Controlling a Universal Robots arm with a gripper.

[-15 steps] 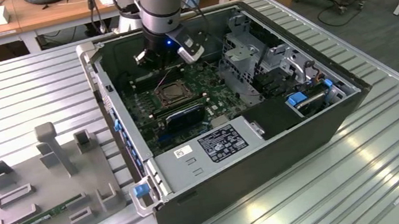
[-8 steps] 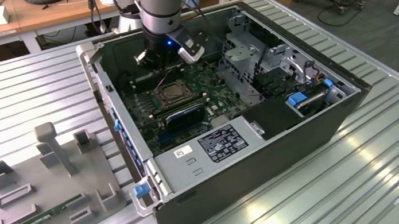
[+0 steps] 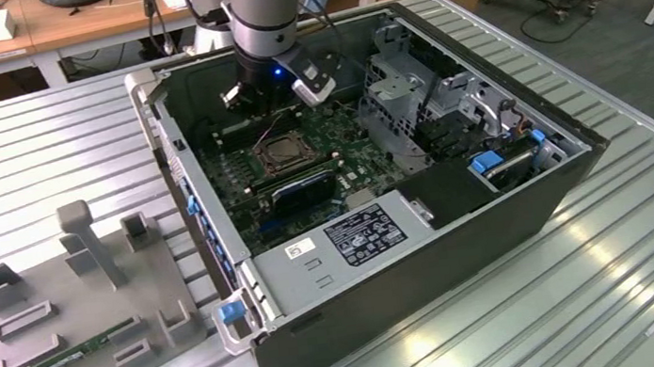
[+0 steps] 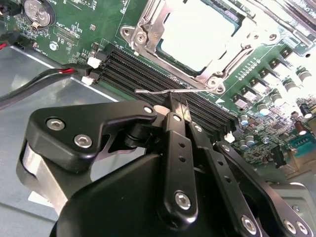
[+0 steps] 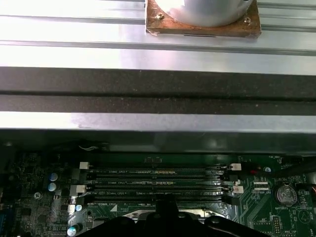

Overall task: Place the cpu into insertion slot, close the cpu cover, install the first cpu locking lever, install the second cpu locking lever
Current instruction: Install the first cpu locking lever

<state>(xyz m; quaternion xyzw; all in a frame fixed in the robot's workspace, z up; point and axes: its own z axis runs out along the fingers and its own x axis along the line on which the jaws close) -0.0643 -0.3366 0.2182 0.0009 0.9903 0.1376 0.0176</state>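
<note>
The cpu (image 4: 197,34) is lying under the closed cover (image 4: 148,25); the gripper (image 4: 178,104), fingers pinched together, is touching a lever (image 4: 153,92).

Exterior view looks down; close wrist views share memory slots (image 4: 143,69) (image 5: 158,180).

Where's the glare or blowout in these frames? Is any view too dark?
Second wrist view: the cpu face is blown out white, with the motherboard washing out beside it. First wrist view: the table glares bright, the motherboard sits dim inside the case. Exterior view: light reflections streak the table; the case interior is darker and shadowed.
</note>
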